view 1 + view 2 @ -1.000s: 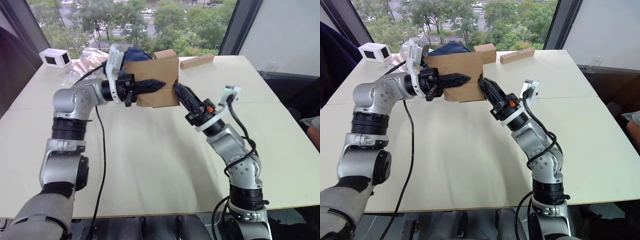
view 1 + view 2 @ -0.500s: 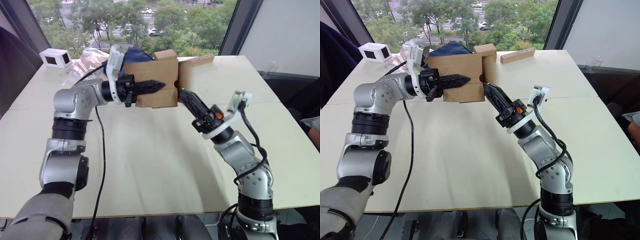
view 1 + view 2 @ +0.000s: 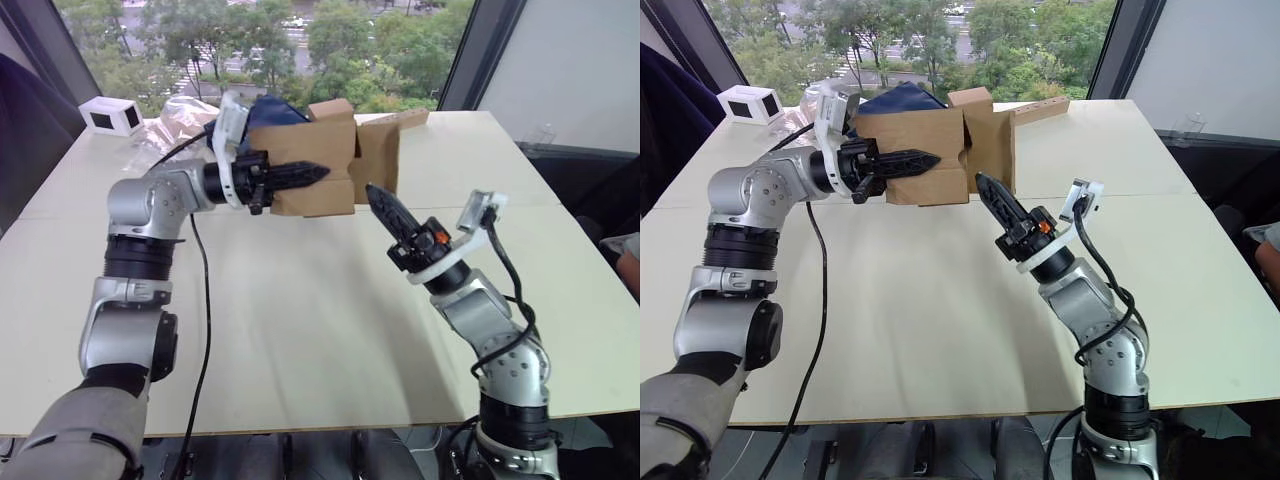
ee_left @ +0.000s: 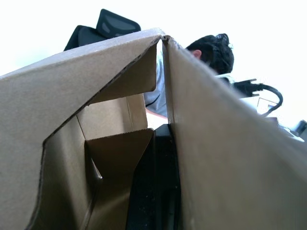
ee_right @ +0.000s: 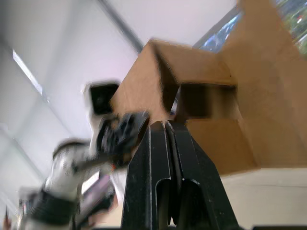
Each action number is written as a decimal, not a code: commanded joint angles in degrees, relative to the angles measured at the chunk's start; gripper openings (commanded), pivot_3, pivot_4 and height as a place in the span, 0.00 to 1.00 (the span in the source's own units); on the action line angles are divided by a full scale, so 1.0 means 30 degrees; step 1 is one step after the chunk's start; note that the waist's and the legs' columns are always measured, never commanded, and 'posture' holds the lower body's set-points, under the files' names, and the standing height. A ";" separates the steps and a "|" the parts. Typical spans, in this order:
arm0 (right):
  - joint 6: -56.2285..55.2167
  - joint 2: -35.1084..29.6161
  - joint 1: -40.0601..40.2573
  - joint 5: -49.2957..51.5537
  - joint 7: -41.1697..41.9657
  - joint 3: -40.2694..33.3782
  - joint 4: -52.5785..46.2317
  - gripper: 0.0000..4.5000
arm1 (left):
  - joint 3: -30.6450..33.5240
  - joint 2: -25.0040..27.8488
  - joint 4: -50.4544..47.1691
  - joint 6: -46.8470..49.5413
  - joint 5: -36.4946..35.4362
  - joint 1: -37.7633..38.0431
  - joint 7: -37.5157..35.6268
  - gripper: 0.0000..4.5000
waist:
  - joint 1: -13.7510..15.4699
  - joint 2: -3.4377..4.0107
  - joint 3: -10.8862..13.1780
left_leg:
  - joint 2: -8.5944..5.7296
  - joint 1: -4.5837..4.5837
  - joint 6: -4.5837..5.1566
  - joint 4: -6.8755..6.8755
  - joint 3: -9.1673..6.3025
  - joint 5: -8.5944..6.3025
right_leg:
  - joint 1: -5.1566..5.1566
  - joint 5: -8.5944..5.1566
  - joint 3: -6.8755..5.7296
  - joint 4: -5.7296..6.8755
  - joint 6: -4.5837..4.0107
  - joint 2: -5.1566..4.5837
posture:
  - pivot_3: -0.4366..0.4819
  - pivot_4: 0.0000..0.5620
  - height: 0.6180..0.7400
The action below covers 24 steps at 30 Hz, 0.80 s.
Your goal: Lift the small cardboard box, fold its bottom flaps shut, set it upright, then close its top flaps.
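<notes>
Both arms are built of silver-grey metal segments joined by black rings. A black cable hangs from the left arm; another coils along the right forearm. Each wrist bears a white bracket, the right one with a small white camera box at 2 o'clock from the claw. The left claw [image 3: 300,174] has long black ribbed fingers. The right claw [image 3: 383,203] is black and tapered, with an orange mark near its base.

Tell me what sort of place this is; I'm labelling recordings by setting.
Probably an upper-floor office or lab: a large pale table beside tall windows overlooking treetops and a road, with a person's dark hair nearby.
</notes>
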 commanded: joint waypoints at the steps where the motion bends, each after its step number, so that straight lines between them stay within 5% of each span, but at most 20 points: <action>1: 0.0446 -0.1834 0.0262 0.3106 -0.0229 -0.1583 -0.2348 0.06 | 0.0310 0.0603 -0.0958 0.0492 -0.0588 -0.0334 -0.0452 0.00 | -0.0003 -0.0001 0.0000 | 0.0002 0.0000 0.0001 0.0000 -0.0001 -0.0001 | 0.0001 0.0000 -0.0001 0.0000 0.0000 0.0001 | 0.48 0.27 1.00; 3: 0.0369 -0.2819 0.0354 0.4432 -0.0407 -0.2559 -0.2197 0.14 | 0.0372 0.0788 -0.1241 0.0844 -0.0808 -0.0269 -0.0639 0.00 | -0.0002 -0.0003 -0.0001 | 0.0006 0.0000 0.0002 0.0002 -0.0005 -0.0001 | 0.0004 0.0000 -0.0002 -0.0001 0.0000 0.0003 | 0.48 0.27 1.00; 9: -0.0927 -0.3504 -0.0173 0.4016 -0.0104 -0.4668 0.1906 0.68 | 0.0386 0.1151 -0.2001 0.1646 -0.1430 -0.0106 -0.0998 0.00 | 0.0021 -0.0004 -0.0001 | 0.0007 0.0004 0.0008 0.0011 -0.0001 -0.0004 | 0.0026 0.0000 -0.0002 -0.0003 0.0000 0.0003 | 0.48 0.27 1.00; 15: -0.1921 -0.2065 -0.2692 0.0838 0.1176 -0.2771 0.6266 0.68 | 0.0328 0.1170 -0.2402 0.2009 -0.1800 -0.0309 -0.1022 0.00 | -0.0081 0.0000 0.0000 | 0.0021 0.0010 0.0010 0.0012 0.0009 -0.0005 | 0.0018 0.0000 0.0003 0.0001 0.0000 0.0021 | 0.48 0.27 1.00; 24: -0.1208 0.0488 -0.3652 0.1468 0.1896 -0.1251 0.5126 0.68 | 0.0460 0.1040 -0.2402 0.1958 -0.1761 -0.0180 -0.0599 0.00 | 0.0069 0.0007 0.0003 | 0.0024 -0.0001 0.0006 0.0016 0.0006 -0.0004 | 0.0004 0.0000 0.0005 0.0003 -0.0001 0.0011 | 0.48 0.27 1.00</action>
